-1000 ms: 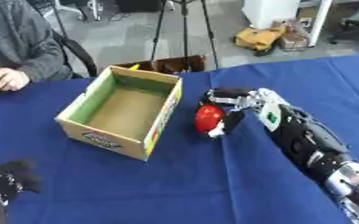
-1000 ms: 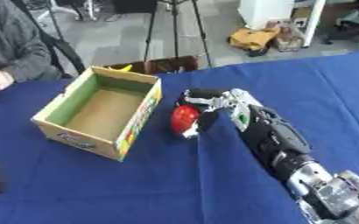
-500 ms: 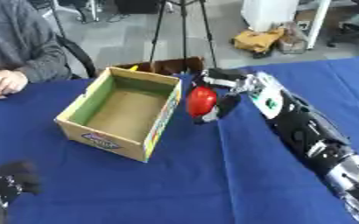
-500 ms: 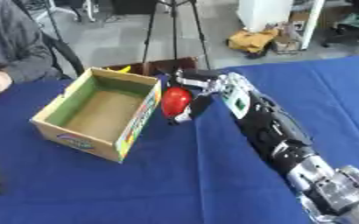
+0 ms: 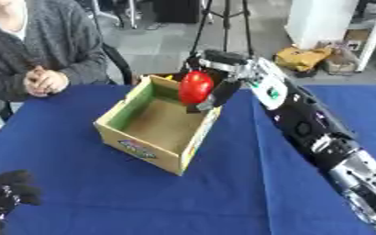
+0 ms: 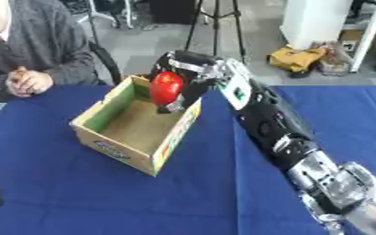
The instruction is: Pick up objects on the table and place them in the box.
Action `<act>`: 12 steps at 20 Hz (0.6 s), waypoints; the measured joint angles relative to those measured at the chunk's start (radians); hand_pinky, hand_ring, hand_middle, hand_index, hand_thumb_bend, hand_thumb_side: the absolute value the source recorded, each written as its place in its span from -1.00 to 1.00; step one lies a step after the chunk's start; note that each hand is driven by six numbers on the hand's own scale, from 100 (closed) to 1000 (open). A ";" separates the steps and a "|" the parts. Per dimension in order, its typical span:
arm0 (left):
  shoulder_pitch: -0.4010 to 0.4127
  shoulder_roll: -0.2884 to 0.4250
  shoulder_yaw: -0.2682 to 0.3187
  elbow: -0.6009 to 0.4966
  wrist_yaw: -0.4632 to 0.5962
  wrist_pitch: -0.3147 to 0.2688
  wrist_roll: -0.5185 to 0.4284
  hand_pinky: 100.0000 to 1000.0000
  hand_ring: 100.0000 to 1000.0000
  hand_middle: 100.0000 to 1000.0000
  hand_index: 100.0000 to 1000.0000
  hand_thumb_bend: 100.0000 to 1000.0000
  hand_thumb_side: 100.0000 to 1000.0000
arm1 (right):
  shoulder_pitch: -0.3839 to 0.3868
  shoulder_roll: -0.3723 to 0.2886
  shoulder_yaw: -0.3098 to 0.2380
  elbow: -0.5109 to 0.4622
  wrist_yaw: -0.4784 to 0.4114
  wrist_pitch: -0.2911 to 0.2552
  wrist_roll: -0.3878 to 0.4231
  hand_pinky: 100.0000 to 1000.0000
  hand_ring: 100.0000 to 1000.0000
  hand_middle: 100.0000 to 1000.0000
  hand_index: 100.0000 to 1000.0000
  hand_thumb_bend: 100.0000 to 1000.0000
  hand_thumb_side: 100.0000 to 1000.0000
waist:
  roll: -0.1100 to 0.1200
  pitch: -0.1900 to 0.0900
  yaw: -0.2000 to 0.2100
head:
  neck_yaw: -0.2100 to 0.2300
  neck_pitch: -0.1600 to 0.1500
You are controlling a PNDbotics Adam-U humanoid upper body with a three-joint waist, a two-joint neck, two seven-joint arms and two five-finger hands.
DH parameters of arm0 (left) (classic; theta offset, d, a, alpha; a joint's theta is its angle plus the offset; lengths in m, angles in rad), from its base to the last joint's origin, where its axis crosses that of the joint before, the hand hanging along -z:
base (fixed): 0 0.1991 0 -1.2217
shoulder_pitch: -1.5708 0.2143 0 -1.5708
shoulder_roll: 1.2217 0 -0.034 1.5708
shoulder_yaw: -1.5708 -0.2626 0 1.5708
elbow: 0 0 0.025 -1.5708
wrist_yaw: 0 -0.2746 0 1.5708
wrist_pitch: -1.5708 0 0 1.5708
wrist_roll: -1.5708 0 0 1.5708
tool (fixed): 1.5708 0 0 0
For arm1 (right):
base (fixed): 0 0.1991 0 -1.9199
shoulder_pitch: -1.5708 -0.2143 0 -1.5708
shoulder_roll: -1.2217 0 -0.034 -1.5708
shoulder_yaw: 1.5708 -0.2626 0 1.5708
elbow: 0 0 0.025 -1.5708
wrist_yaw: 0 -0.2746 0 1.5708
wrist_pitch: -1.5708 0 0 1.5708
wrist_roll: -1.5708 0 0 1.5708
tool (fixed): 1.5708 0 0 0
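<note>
Blue-clothed table [image 5: 247, 193]: no loose objects visible on it. Open brown cardboard box with green inner walls [image 5: 155, 121] sits left of centre, interior appears empty. Right hand [image 5: 223, 75] has fingers curled round a smooth red rounded object [image 5: 195, 87], holding it in the air over the box's far right corner. Left hand [image 5: 7, 195] idle at lower left, fingers open, empty. Judgement: carry nearly done; release remains.

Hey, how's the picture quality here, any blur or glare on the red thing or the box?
Left eye view: soft all over; the red object in the right hand has smeared edges and small glare spots. Right eye view: equally soft; the box label is unreadable.
</note>
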 measured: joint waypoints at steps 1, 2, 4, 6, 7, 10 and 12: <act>-0.003 -0.004 -0.003 -0.001 0.000 0.000 -0.004 -0.12 -0.03 0.06 0.34 -0.44 1.00 | 0.000 0.000 0.002 0.006 0.015 0.000 -0.010 -0.59 -0.24 0.09 0.41 0.21 -0.62 | 0.000 0.003 0.013 | -0.012 -0.004; -0.006 -0.008 -0.007 -0.001 0.001 0.000 -0.008 -0.12 -0.03 0.06 0.34 -0.44 1.00 | 0.000 0.001 0.002 0.012 0.031 -0.002 -0.017 -0.57 -0.22 0.12 0.42 -0.10 -0.35 | 0.001 0.007 0.025 | -0.024 -0.009; -0.010 -0.016 -0.012 -0.005 0.004 0.001 -0.015 -0.12 -0.03 0.06 0.34 -0.44 1.00 | 0.001 0.008 0.002 0.029 0.062 -0.006 -0.025 -0.50 -0.16 0.17 0.45 -0.10 -0.31 | 0.003 0.014 0.040 | -0.048 -0.014; -0.014 -0.020 -0.016 -0.007 0.006 0.001 -0.020 -0.12 -0.03 0.06 0.34 -0.44 1.00 | 0.004 0.016 0.005 0.050 0.092 -0.015 -0.025 -0.33 -0.04 0.27 0.50 -0.09 -0.25 | 0.006 0.021 0.048 | -0.067 -0.017; -0.015 -0.023 -0.018 -0.007 0.007 0.001 -0.022 -0.12 -0.03 0.06 0.34 -0.44 1.00 | 0.008 0.020 0.008 0.059 0.109 -0.023 -0.023 -0.20 0.06 0.30 0.52 -0.08 -0.21 | 0.007 0.023 0.048 | -0.073 -0.017; -0.016 -0.025 -0.018 -0.011 0.011 0.001 -0.024 -0.12 -0.03 0.06 0.34 -0.44 1.00 | 0.015 0.031 0.009 0.080 0.158 -0.051 -0.017 0.06 0.39 0.50 0.62 -0.05 -0.06 | 0.009 0.028 0.049 | -0.083 -0.020; -0.017 -0.026 -0.018 -0.012 0.012 0.000 -0.026 -0.12 -0.03 0.06 0.34 -0.44 1.00 | 0.019 0.039 0.009 0.091 0.186 -0.068 -0.013 0.30 0.57 0.62 0.69 -0.01 0.07 | 0.009 0.030 0.048 | -0.084 -0.020</act>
